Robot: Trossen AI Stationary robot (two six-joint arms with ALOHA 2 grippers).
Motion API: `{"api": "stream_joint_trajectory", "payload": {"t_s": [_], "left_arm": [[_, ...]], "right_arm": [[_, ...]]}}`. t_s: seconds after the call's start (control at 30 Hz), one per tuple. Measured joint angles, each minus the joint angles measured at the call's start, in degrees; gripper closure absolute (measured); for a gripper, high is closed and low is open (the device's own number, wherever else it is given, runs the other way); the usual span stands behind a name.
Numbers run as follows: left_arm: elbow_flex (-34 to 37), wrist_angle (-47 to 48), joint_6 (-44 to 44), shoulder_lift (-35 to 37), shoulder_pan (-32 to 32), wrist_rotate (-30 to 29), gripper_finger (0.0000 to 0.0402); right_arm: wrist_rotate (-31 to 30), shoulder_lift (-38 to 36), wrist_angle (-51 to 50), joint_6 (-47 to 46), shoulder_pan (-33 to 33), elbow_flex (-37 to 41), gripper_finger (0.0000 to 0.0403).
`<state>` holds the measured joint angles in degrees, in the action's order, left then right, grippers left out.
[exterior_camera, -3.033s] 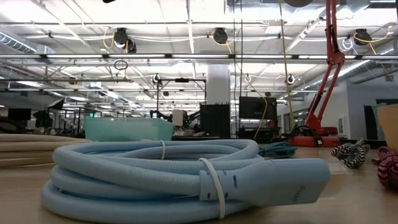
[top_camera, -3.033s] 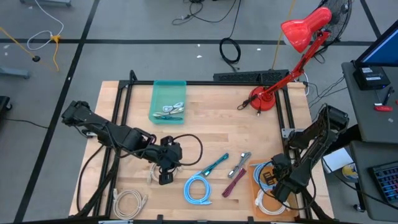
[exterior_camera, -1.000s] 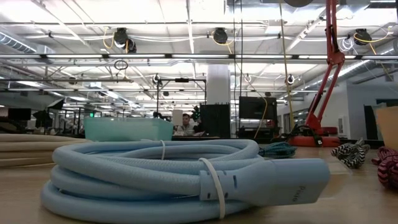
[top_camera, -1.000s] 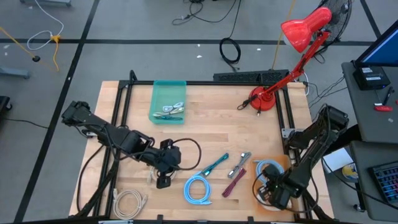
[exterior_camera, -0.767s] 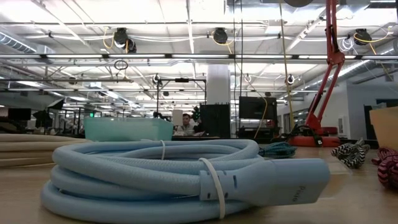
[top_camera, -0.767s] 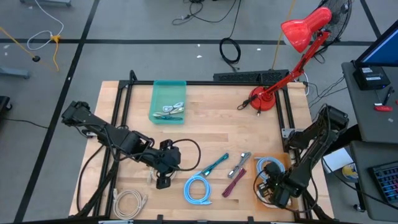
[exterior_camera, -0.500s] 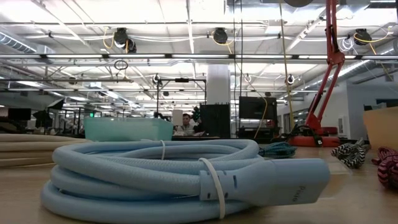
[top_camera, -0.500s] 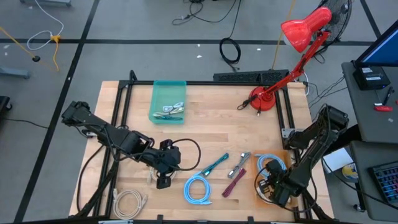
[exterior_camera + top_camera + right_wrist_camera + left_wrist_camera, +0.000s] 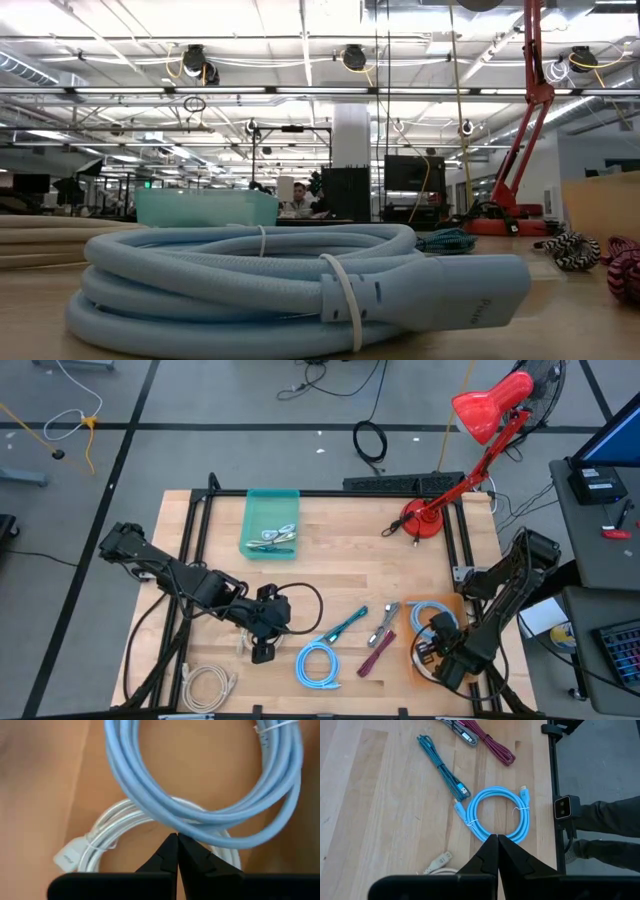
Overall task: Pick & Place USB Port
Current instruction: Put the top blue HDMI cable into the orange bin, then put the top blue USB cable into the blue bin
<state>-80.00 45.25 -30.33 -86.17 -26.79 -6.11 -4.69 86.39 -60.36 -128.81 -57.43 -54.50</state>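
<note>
Beige cable coil (image 9: 207, 684) seen at lower left desk (image 9: 330, 560) edge. Teal bin (image 9: 271, 523) placed upper left; bare wood noted at centre. Left end effector (image 9: 262, 650) clenched, nothing held, left of centre; light blue cable coil (image 9: 317, 663) lies just right of it. Right end effector (image 9: 428, 657) clenched, nothing visibly held, at lower right edge over orange mat (image 9: 452, 607), above blue coil (image 9: 210, 785) and white cable (image 9: 107, 837).

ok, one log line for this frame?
left gripper: shut, over table | right gripper: shut, above pale blue cable on brown tray
</note>
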Motion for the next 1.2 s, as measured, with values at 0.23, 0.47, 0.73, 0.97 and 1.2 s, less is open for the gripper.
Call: {"api": "stream_joint_trajectory", "payload": {"t_s": [0.23,0.47,0.73,0.97,1.2], "left_arm": [[0.01,0.0,0.0,0.0,0.0,0.0,0.0396],[0.01,-0.08,0.0,0.0,0.0,-0.07,0.0396],[0.0,-7.85,0.02,0.0,0.08,-0.38,0.0396],[0.0,-15.96,0.24,0.0,2.0,0.09,0.0396],[0.0,-14.96,0.48,0.0,5.9,0.15,0.0396]], "right_arm": [[-1.61,0.0,0.79,-0.22,0.11,-1.78,0.0403],[-13.5,0.0,-5.11,2.7,1.08,-10.44,0.0403],[-24.49,0.0,-8.69,19.48,8.42,-23.53,0.0403],[-28.55,-0.4,0.96,40.47,15.88,-29.26,0.0403],[-26.55,-3.04,6.7,55.38,22.45,-29.33,0.0403]]}}
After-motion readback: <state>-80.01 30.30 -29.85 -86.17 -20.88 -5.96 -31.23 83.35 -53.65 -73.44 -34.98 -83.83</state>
